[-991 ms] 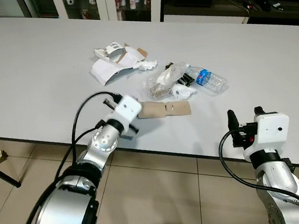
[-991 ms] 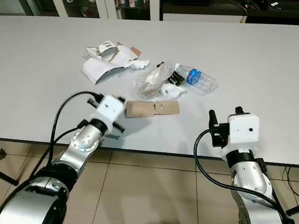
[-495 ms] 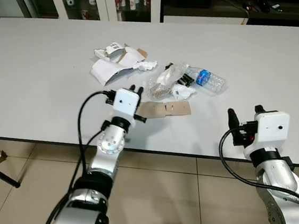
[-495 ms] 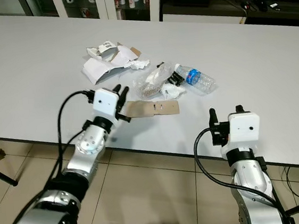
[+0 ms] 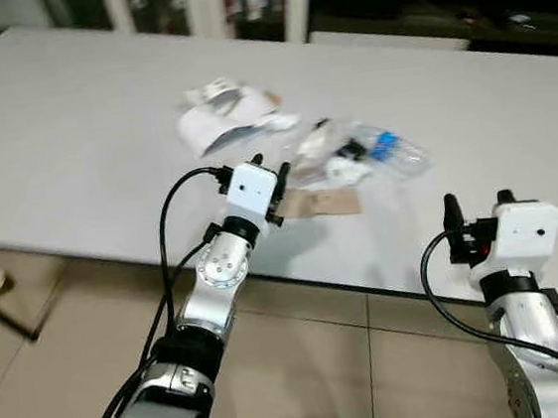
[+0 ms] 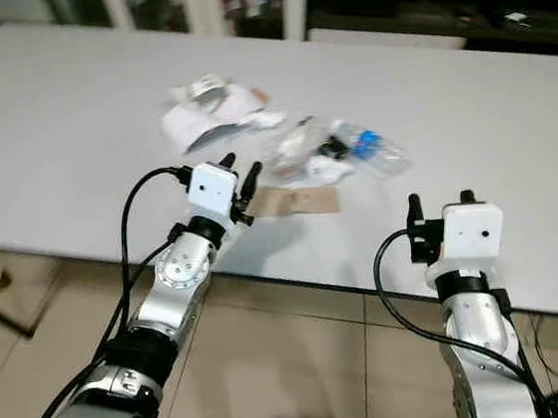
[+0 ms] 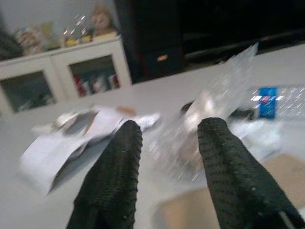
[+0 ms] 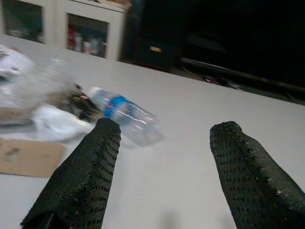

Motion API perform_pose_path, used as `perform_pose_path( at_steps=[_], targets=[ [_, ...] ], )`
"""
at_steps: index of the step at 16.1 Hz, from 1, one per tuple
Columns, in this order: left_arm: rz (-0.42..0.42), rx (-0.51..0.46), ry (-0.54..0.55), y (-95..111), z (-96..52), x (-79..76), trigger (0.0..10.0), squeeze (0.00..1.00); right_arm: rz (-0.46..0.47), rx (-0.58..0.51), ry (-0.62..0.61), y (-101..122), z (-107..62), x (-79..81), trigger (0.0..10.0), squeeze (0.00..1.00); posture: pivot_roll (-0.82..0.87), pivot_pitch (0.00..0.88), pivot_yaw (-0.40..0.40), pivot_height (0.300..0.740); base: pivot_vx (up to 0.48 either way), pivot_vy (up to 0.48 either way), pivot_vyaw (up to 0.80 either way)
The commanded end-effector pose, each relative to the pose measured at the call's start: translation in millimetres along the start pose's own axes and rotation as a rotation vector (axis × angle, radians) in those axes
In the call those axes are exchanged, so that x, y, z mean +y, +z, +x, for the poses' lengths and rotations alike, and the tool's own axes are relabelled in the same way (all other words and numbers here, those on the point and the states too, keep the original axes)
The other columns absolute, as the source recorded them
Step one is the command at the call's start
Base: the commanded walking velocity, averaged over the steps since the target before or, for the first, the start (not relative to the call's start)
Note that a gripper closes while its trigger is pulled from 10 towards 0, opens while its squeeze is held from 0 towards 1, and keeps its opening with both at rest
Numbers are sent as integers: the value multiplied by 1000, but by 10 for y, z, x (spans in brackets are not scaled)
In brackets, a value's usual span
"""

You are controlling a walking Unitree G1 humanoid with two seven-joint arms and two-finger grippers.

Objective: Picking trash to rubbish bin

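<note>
While the head camera's pictures were slightly blurred, a wide pale grey table (image 5: 70, 121) filled most of the scene, with beige floor tiles (image 5: 306, 366) below its near edge and white glass-fronted cabinets (image 7: 62, 76) beside dark furniture behind it. Near the table's middle lay the trash: torn white paper and packaging (image 5: 221, 117), a crumpled clear plastic bag (image 5: 314, 147), a clear plastic bottle with a blue label (image 5: 391, 149), and a flat brown cardboard piece (image 5: 322, 202) nearest the edge. The left gripper (image 5: 269, 170) reached over the table edge, its fingers spread and empty, just beside the cardboard's end; it hovered clear of the table and the cardboard. The right gripper (image 5: 477, 210) stood at the near edge, well apart from the bottle, fingers parted and holding nothing. Cabinet contents were too blurred to identify.
</note>
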State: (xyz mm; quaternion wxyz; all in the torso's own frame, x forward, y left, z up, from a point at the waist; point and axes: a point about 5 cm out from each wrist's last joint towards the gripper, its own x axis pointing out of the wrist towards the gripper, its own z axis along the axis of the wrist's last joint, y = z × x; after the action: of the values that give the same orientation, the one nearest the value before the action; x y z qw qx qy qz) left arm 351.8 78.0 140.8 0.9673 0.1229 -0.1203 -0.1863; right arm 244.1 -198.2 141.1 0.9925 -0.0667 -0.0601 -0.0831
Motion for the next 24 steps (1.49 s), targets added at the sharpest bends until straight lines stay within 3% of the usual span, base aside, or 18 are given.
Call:
perform_pose_path(
  at_steps=[1, 7, 8, 9, 14, 22, 24],
  targets=[
    [7, 14, -11, -3, -19, -23, 10000, 1000, -15, -17, -21, 31, -5, -40, 10000, 0, 132, 45, -45, 740, 0, 0, 800],
    [-19, 69, 14, -39, -18, -43, 10000, 1000, -6, -15, -34, 25, -5, -49, 10000, 0, 127, 38, -41, 740, 0, 0, 533],
    [-53, 83, -12, -34, -3, -64, 10000, 745, -3, -15, -34, 25, -5, -48, 10000, 0, 127, 38, -41, 740, 0, 0, 0],
    [-74, 78, -34, -19, 5, -78, 10000, 0, -2, -15, -34, 25, -5, -48, 10000, 0, 127, 38, -41, 740, 0, 0, 0],
    [-99, 66, -78, 45, 46, -92, 10000, 0, 6, -5, -53, 19, -3, -56, 10000, 0, 120, 39, -40, 740, 100, 322, -88],
    [-104, 98, -105, 13, 37, -78, 10000, 0, 11, -3, -59, 10, 9, -48, 10000, 0, 124, 36, -33, 740, 298, 372, -767],
    [-109, 103, -104, 8, 37, -71, 10000, 0, 13, -4, -58, 7, 6, -44, 10000, 0, 124, 36, -31, 740, 292, 382, 0]
  ],
)
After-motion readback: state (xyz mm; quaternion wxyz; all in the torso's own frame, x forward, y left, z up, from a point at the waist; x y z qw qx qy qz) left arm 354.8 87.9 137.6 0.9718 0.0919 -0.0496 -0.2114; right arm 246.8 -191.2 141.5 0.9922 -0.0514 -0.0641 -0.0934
